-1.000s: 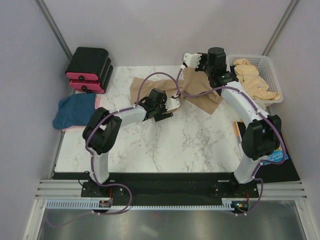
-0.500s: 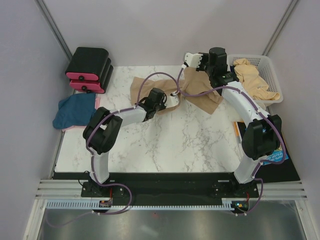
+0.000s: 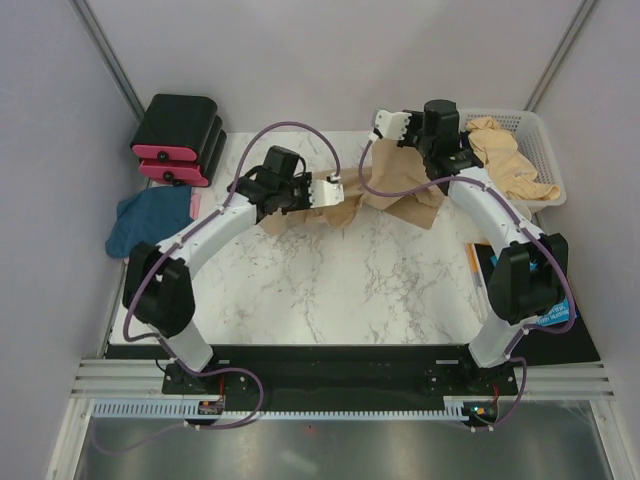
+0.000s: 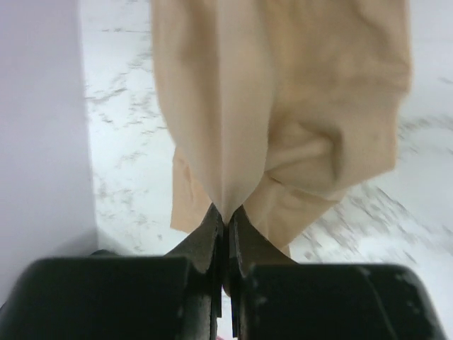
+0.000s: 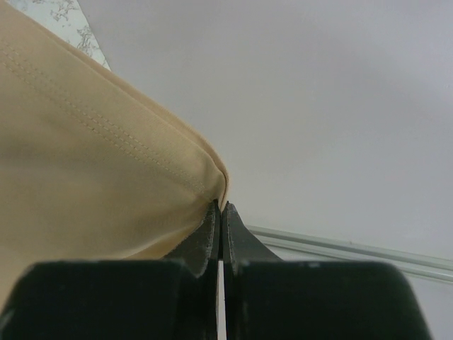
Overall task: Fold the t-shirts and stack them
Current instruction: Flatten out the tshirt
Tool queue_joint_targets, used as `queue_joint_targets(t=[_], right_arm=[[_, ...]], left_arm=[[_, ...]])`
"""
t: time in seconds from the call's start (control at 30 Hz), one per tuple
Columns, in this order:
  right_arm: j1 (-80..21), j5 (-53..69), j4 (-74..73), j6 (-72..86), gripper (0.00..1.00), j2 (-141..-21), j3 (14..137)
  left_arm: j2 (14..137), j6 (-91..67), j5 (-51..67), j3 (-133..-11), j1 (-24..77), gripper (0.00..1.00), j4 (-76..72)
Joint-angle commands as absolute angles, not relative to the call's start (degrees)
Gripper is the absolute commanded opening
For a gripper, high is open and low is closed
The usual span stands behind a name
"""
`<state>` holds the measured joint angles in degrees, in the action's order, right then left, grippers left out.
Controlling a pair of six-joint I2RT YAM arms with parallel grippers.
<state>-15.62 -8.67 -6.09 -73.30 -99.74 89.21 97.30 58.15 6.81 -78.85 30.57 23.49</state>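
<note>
Tan shirt [image 3: 410, 205] hangs crumpled, lifted; left claw [image 4: 226, 221] and right claw [image 5: 221, 210] each clamp tight on its cloth.

The tan t-shirt [image 4: 283, 106] runs past the left wrist view's top edge.

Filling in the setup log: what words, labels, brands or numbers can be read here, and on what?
No text is readable.
On the blue printed sheet at the overhead view's right edge: pale marks, too small to read.
On the tan cloth t-shirt: no label or print shows.
On the black-and-pink boxes: no lettering visible.
</note>
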Motion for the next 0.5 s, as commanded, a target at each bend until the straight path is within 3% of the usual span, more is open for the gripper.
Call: queue_joint_targets(t=[0.0, 0.1, 0.23, 0.33, 0.47], right_arm=[[-14.94, -7.12, -3.08, -72.33, 0.00, -95.10, 87.81], [-14.59, -7.03, -2.55, -71.72, 0.00, -95.01, 87.45], [-14.68, -7.03, -2.55, -71.02, 0.00, -95.36, 87.28], [-14.68, -7.38, -2.55, -70.67, 0.00, -95.36, 87.10], [-14.94, -7.91, -2.64, -70.40, 0.00, -95.28, 86.40]], left_arm=[[92.29, 74.48, 20.47, -81.47, 29.44, 0.02, 53.75], [93.95, 80.14, 21.09, -81.47, 29.36, 0.02, 64.47], [99.91, 80.95, 21.71, -84.19, 27.78, 0.04, 65.49], [106.77, 74.03, 18.21, -87.71, 25.76, 0.08, 52.26], [113.02, 63.48, 9.77, -92.27, 23.12, 0.04, 33.51]])
